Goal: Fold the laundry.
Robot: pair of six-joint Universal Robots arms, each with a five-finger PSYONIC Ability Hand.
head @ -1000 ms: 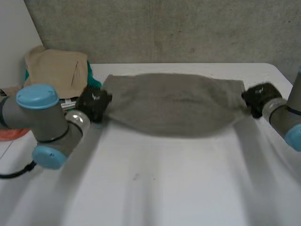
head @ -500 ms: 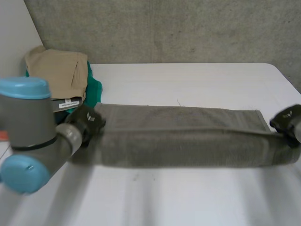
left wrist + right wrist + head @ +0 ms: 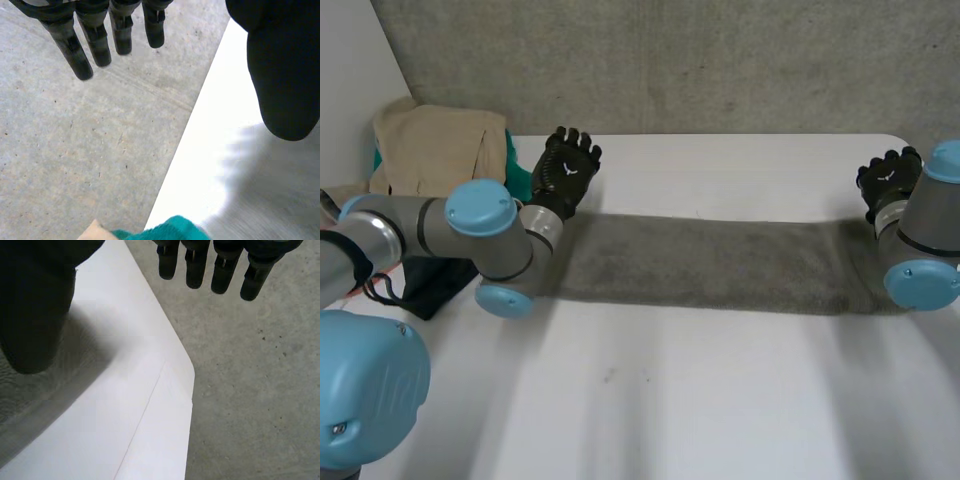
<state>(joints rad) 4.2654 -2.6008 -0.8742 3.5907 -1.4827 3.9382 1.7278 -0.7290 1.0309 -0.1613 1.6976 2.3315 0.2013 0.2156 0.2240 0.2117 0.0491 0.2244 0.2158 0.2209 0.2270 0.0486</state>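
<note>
A grey towel (image 3: 710, 265) lies on the white table (image 3: 720, 400) as a long, narrow folded band running from one side to the other. My left hand (image 3: 568, 168) hovers just past the towel's left end, open with straight fingers (image 3: 95, 40) and nothing in it. My right hand (image 3: 888, 180) is at the towel's right end, also open and empty, its fingers (image 3: 220, 265) spread straight. In the wrist views the towel's ends (image 3: 280, 200) (image 3: 30, 400) lie below each thumb, apart from the hands.
A pile of laundry sits at the table's back left: a beige garment (image 3: 440, 150) over a teal one (image 3: 520, 180), with a dark cloth (image 3: 435, 285) in front. The table's right corner (image 3: 170, 370) lies under my right hand's fingertips.
Both hands held the towel's ends and drew it taut toward the front. They have now let go, opened and lifted away; the towel lies flat on the table.
</note>
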